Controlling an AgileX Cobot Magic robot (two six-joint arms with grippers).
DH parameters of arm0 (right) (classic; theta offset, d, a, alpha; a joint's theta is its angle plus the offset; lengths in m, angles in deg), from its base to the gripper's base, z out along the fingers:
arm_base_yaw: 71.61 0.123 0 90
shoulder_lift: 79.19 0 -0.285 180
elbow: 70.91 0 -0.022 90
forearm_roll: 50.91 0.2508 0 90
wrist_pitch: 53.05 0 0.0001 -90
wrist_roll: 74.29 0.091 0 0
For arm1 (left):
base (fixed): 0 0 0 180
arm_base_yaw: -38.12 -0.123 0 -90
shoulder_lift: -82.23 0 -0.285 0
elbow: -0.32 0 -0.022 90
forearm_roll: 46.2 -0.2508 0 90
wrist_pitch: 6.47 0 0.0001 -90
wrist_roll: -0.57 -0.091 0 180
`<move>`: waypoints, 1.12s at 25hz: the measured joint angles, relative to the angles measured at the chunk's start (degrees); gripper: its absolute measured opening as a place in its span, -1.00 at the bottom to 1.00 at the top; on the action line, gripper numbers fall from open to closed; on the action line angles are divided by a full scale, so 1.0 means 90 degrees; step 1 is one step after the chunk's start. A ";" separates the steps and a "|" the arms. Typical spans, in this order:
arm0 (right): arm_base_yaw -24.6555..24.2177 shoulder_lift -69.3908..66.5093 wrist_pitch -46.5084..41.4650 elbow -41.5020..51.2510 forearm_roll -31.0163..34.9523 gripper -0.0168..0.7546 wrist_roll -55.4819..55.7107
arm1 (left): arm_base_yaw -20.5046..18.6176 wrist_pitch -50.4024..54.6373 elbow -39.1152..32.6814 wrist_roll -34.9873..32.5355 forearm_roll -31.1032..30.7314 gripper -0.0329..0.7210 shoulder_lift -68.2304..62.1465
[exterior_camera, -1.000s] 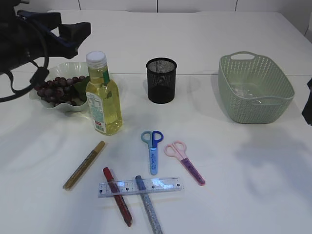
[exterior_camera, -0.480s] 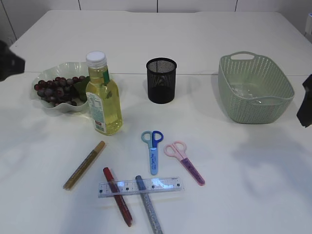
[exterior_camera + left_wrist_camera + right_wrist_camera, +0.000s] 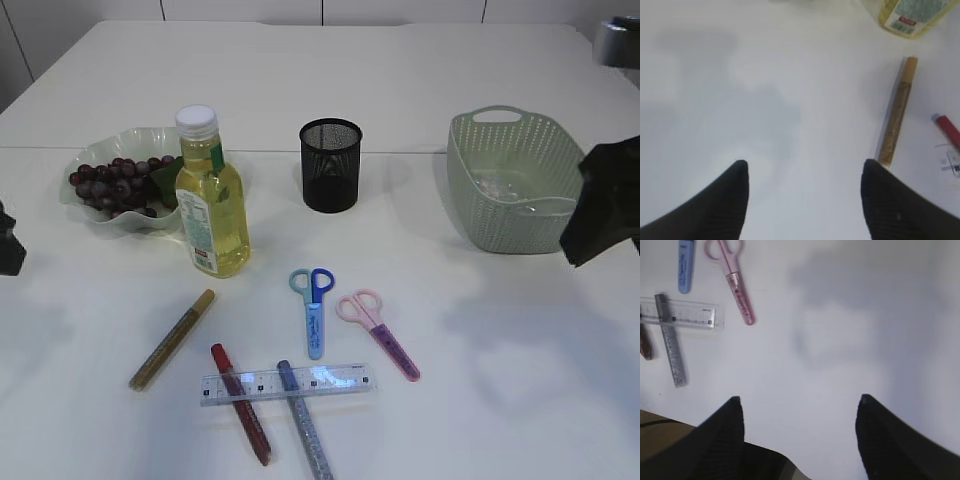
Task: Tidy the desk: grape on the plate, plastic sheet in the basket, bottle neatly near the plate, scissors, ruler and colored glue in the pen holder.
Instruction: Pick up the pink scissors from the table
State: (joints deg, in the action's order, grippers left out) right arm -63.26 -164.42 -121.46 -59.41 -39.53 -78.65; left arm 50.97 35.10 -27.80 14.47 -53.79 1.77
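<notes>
Both pincers gape wide, empty: left pincer (image 3: 802,172) over bare counter (image 3: 420,60) near the gold glue pen (image 3: 896,112), right pincer (image 3: 797,405) right of the pink scissors (image 3: 735,277). Your risk: ruler (image 3: 288,382) lies across the red glue pen (image 3: 240,403) and silver glue pen (image 3: 305,420), so lifting one drags the others. Bottle (image 3: 211,195) label unreadable.

Black mesh pen holder (image 3: 331,165), green basket (image 3: 524,180), yellow bottle (image 3: 211,200).
</notes>
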 joint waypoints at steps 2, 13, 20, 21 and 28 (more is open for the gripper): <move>0.0359 0.0000 0.0035 0.0000 -0.0116 0.45 0.0223 | -0.0100 0.0027 0.0000 -0.0101 0.0137 0.43 -0.0268; 0.2019 -0.1326 0.0325 -0.0589 -0.0679 0.45 0.1142 | -0.0325 0.0802 0.0000 -0.1276 0.1834 0.43 -0.0789; 0.2045 -0.2778 0.0349 -0.1854 -0.0791 0.29 0.1257 | -0.0325 0.0842 0.0000 -0.1301 0.1902 0.43 -0.0789; 0.2058 -0.2996 0.0349 -0.2041 -0.0807 0.28 0.1257 | -0.0325 0.0884 0.0000 -0.1306 0.1902 0.43 -0.0789; 0.2181 -0.4222 0.0335 -0.2842 -0.0963 0.21 0.0984 | -0.0325 0.1131 0.0000 -0.1306 0.1913 0.43 -0.0789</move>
State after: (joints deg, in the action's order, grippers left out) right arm -43.64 -202.42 -118.45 -85.00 -48.20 -69.80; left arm 48.04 45.28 -27.80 2.71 -36.57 -5.34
